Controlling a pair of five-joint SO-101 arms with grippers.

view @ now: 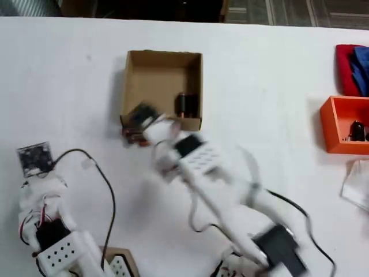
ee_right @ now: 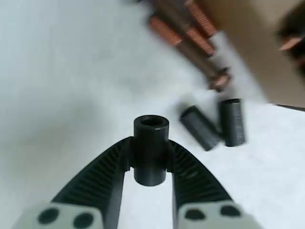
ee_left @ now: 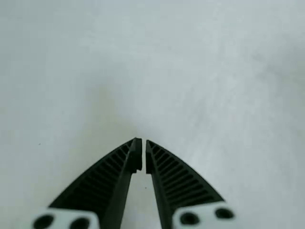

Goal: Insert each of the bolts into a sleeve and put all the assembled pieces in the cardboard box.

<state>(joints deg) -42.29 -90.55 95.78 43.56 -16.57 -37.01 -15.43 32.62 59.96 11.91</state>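
Right tool (ee_right: 150, 149): closed on a black sleeve (ee_right: 151, 131), which is held upright with its bore open at the top.
Left tool (ee_left: 141, 155): all but closed, nothing gripped, above bare surface (ee_left: 143, 57).
Bolts (ee_right: 164, 29): laid flat beyond the held sleeve, beside the cardboard box (view: 164, 56).
Key relation: bolt axes are judged crosswise to the upright bore; the right arm is nearer.
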